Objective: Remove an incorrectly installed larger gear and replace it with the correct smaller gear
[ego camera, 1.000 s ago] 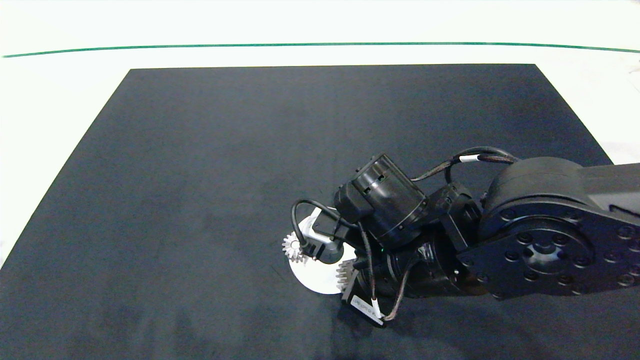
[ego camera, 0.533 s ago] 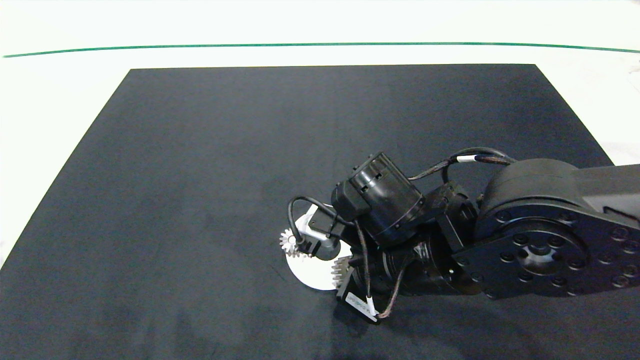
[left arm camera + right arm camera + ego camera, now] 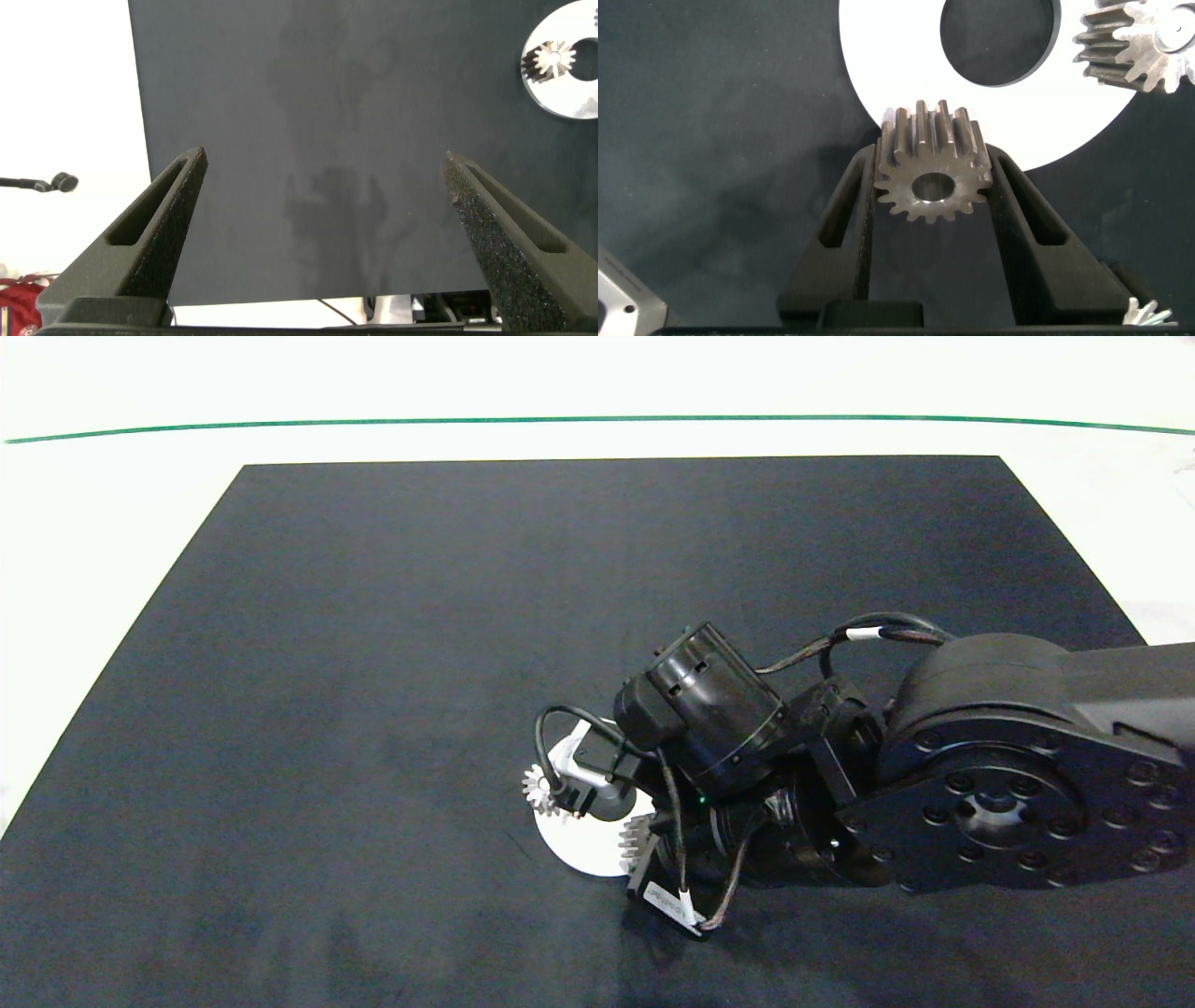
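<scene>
Gear in the jaws: the smaller gear (image 3: pixel 931 175), held on edge with its bore facing the right wrist camera, at the rim of the white disc (image 3: pixel 896 75).
Handling: solid metal, so I judge it stiff, dense for its bulk and slick on its faces; it will not deform, but it can pivot or slip if pinched lightly.
Where to hold: across the toothed rim, on opposite sides, as it is held now; this leaves the bore free to meet a shaft.
Look: silver-grey, short blunt teeth, round centre bore, plain flat face.
Right gripper (image 3: pixel 931 201): jaws closed on the gear's rim, one finger each side, low over the disc's edge.
Disc: flat, white, with a large round hole; it lies on the black mat (image 3: pixel 373 663) covering the bench.
The larger gear (image 3: pixel 1144 42): probably the splayed, long-toothed one at the disc's far rim, though it is partly cut off by the frame edge.
Left gripper (image 3: pixel 327 215): jaws spread wide, holding nothing, well away from the disc over bare mat.
</scene>
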Controlling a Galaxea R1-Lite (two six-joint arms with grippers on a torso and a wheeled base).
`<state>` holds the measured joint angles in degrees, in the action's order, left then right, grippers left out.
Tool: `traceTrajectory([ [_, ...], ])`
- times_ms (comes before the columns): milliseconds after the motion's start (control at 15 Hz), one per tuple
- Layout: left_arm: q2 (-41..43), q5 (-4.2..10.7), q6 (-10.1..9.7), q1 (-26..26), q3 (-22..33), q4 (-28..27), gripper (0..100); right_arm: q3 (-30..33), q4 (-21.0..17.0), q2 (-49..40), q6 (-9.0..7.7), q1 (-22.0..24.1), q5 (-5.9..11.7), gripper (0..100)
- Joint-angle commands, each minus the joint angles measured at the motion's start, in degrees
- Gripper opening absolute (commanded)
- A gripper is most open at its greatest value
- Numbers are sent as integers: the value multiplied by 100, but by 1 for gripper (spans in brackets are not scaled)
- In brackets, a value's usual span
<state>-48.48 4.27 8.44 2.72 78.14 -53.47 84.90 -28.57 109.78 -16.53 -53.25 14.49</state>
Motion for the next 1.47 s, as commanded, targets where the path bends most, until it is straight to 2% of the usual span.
traceTrajectory([
  [67,-3,4,9,1,-1,-32,100,80,-69,-9,-70,-10,18,31],
  [333,-3,4,9,1,-9,-32,100,757,-1036,9,-254,-10,45,31],
  [400,-3,4,9,1,-9,-32,100,853,-1177,17,-272,-10,45,31],
  [533,-3,4,9,1,-9,-32,100,1020,-1247,149,-289,-1,53,31],
  [667,-3,4,9,1,-9,-32,100,1205,-1344,281,-404,7,53,31],
  [933,-3,4,9,1,-9,-32,100,1662,-1880,510,-474,-1,53,31],
  [1467,-3,4,9,1,-9,-32,100,1829,-1924,835,-474,7,53,31],
])
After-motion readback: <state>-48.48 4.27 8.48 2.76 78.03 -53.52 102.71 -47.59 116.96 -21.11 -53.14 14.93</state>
